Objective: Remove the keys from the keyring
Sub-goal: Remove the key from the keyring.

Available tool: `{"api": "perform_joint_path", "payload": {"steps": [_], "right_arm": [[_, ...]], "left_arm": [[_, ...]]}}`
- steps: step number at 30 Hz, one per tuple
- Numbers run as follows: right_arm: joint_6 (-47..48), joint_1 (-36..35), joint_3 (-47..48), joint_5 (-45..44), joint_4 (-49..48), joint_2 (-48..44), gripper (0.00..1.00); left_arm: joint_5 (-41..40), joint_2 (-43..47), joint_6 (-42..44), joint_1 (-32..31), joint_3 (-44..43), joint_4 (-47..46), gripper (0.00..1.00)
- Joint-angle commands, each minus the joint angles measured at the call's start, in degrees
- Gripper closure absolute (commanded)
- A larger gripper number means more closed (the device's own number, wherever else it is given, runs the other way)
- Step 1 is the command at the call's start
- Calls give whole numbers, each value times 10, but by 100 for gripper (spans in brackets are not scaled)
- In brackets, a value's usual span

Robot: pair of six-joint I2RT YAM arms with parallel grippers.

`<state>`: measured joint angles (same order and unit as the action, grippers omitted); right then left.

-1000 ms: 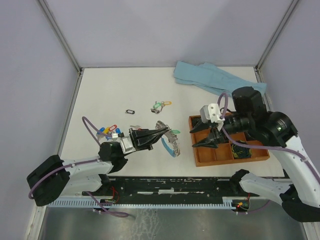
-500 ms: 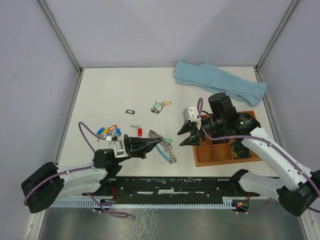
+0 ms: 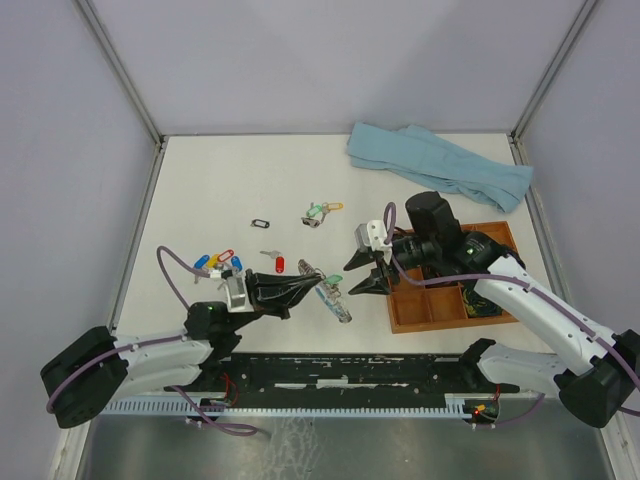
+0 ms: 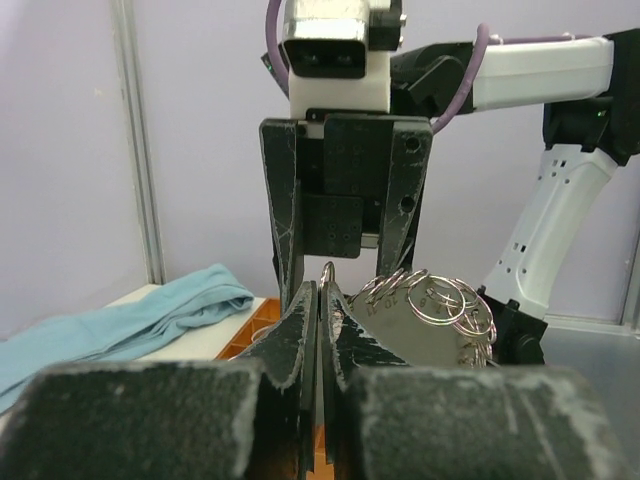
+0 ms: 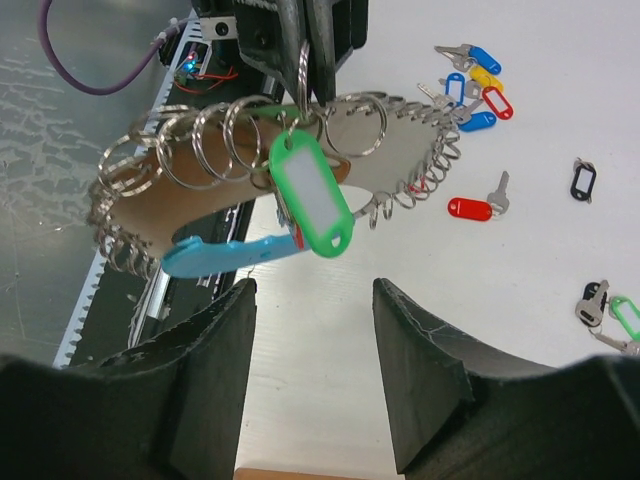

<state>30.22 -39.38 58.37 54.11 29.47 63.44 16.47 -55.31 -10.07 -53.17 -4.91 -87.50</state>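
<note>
Beside the orange-brown wooden tray (image 3: 392,300), the left gripper (image 3: 316,281) clamps the jagged silvery keyring (image 5: 250,190) with its light-blue arc aloft. The right gripper (image 5: 312,296), partly open and empty, should pinch the green-tagged silver key (image 5: 312,200) squarely.

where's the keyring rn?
The keyring hangs pinched in the left hand, front-centre in the top view. The open right hand faces it, just left of the tray.
</note>
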Motion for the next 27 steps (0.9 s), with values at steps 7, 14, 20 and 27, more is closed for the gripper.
{"api": "perform_joint_path", "payload": {"steps": [7, 14, 20, 27], "right_arm": [[-11, 0, 32, -1, -6, -12, 42], [9, 15, 72, -5, 60, -23, 41], [36, 18, 74, -28, 84, -16, 33], [21, 18, 64, -27, 68, -4, 32]], "left_arm": [[-30, 78, -13, -1, -13, 56, 97], [-49, 160, 11, 0, -76, 351, 97], [-70, 187, 11, -1, -158, 598, 97], [-45, 134, -3, 0, -227, 728, 97]]}}
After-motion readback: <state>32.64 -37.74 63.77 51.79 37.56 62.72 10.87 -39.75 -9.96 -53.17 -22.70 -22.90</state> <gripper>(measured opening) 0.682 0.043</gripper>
